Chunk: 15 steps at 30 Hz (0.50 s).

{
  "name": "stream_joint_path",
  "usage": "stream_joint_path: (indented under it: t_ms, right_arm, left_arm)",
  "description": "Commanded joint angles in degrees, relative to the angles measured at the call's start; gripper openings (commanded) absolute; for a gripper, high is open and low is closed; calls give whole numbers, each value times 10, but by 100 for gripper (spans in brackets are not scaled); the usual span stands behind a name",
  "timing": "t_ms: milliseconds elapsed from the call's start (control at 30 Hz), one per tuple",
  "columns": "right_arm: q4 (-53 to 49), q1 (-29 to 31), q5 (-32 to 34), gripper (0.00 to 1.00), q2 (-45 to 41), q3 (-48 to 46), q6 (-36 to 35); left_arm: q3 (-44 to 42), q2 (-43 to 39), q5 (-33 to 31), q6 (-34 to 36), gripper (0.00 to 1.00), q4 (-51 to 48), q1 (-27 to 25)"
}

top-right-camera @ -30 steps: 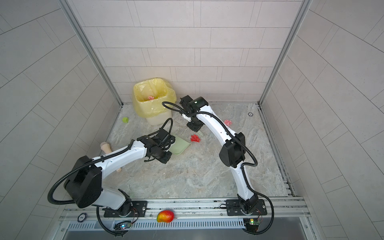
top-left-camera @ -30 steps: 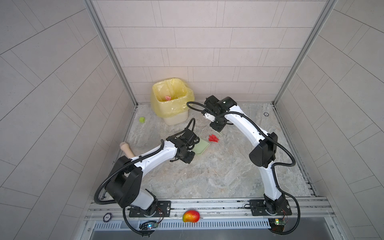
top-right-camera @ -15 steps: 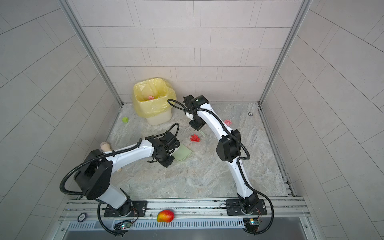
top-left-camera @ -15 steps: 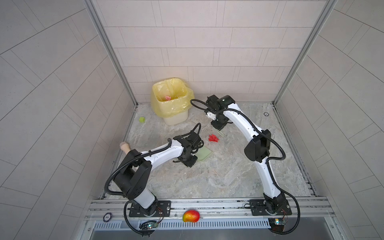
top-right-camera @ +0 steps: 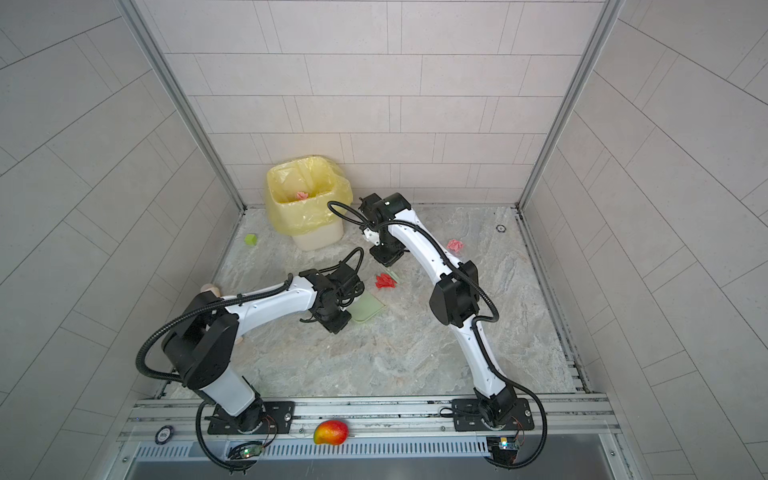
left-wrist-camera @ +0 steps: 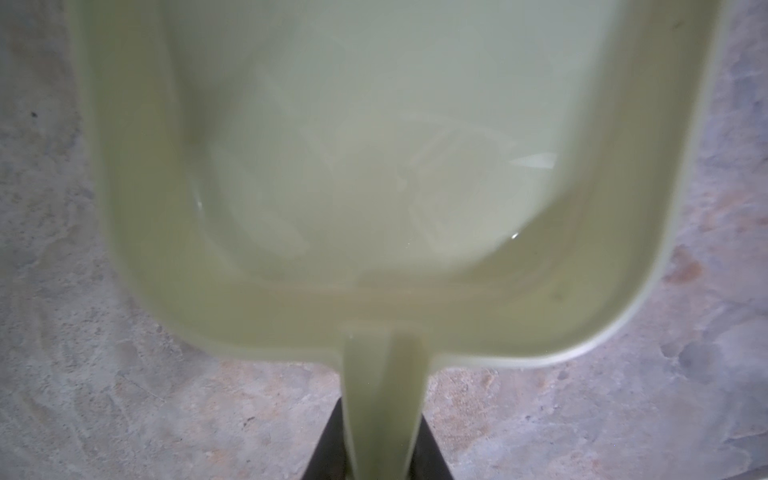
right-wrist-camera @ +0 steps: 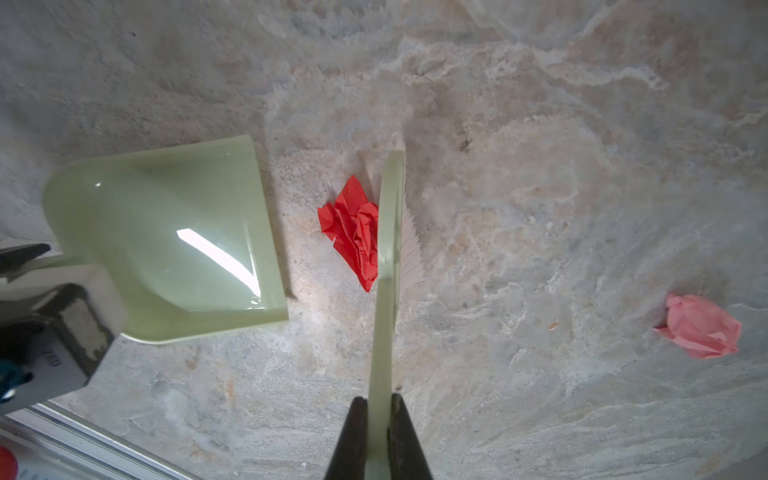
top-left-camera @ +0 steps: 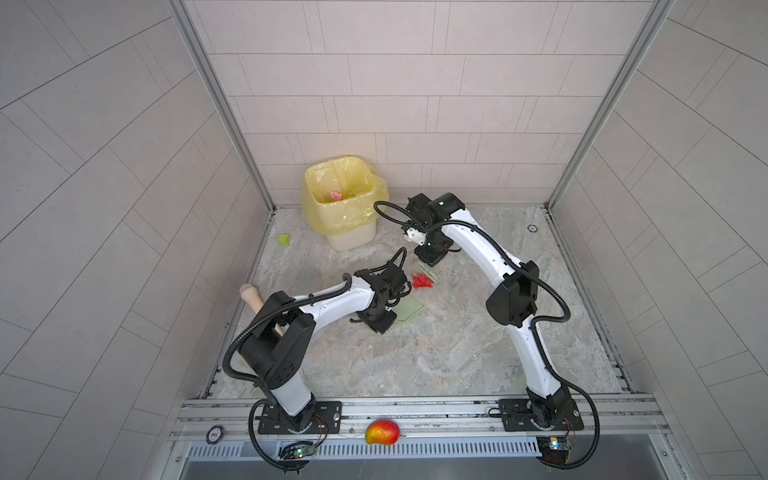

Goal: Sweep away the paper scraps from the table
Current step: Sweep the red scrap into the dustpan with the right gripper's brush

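A red paper scrap [top-left-camera: 422,282] [top-right-camera: 385,281] [right-wrist-camera: 353,232] lies mid-table [top-left-camera: 436,353], touching the bristles of a pale green brush [right-wrist-camera: 388,249]. My right gripper [right-wrist-camera: 378,419] [top-left-camera: 430,257] is shut on the brush's handle. A pale green dustpan [top-left-camera: 409,309] [right-wrist-camera: 174,249] [left-wrist-camera: 374,166] rests flat a short gap from the red wad, its open edge facing it. My left gripper [left-wrist-camera: 382,449] [top-left-camera: 388,313] is shut on the dustpan's handle. A pink paper scrap [top-right-camera: 456,245] [right-wrist-camera: 702,326] lies farther right, hidden by the right arm in a top view. The dustpan holds nothing.
A yellow-lined bin [top-left-camera: 343,203] with a pink wad [top-left-camera: 336,195] inside stands at the back left. A lime-green cube [top-left-camera: 284,239] lies left of it. A wooden handle [top-left-camera: 249,293] rests by the left wall. A mango [top-left-camera: 382,432] sits on the front rail.
My left arm has swung and slid the dustpan a little toward the front and right. The right gripper with the brush has come down slightly toward the red wad.
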Motion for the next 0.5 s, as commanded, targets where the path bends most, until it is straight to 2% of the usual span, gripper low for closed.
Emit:
stream_joint_path:
  t_ms: [0, 100, 267, 467]
  right_arm:
    - [-25, 3, -20, 0, -32, 8, 6]
    - [-22, -1, 27, 0, -37, 8, 13]
    - [-17, -10, 59, 0, -24, 8, 16]
    - [-28, -10, 51, 0, 3, 12, 22]
  left_arm:
    - [16, 11, -17, 9, 0, -12, -5]
    - [18, 19, -24, 14, 0, -11, -9]
    - [28, 28, -47, 20, 0, -10, -10]
    - [35, 47, -54, 24, 0, -2, -10]
